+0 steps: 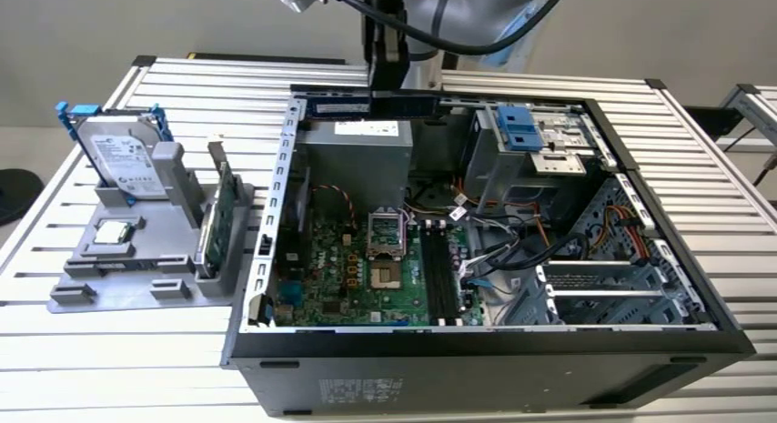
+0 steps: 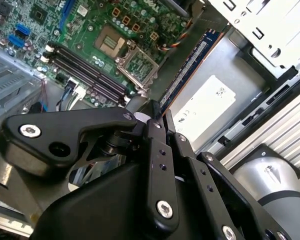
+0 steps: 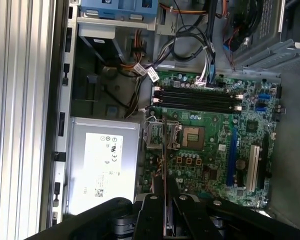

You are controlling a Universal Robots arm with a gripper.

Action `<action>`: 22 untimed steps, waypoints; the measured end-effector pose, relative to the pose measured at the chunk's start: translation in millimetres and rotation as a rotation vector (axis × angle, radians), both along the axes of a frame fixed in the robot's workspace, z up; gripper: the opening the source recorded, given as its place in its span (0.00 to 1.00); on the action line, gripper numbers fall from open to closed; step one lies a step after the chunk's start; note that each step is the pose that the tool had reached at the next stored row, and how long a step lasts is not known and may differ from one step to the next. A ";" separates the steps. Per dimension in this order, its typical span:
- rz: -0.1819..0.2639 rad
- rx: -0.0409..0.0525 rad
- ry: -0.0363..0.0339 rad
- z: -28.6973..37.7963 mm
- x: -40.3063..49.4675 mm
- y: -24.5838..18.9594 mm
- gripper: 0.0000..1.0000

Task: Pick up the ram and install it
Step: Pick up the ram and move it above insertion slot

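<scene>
While the ram (image 1: 364, 105) is pinched between the closed fingers (image 2: 157, 145) of the gripper (image 1: 388, 86), it is held level above the computer case (image 1: 486, 368), over the edge where the grey power supply (image 1: 364, 155) is mounted. The motherboard's black slots (image 1: 438, 273) are seen well apart from it, beside the processor socket (image 1: 386, 232).

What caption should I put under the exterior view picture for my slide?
Pincer holds the ram above the power supply of the open case.
</scene>
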State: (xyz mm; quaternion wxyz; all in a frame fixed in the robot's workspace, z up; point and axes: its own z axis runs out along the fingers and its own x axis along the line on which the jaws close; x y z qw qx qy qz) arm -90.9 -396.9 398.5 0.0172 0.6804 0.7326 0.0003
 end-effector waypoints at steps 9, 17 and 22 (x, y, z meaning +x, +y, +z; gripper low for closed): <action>0.000 0.0001 -0.0001 0.0 12.8 0.0 0.00; 0.000 0.0001 0.0000 -0.1 21.4 0.0 0.00; -0.003 0.0000 0.0000 0.0 28.0 0.0 0.00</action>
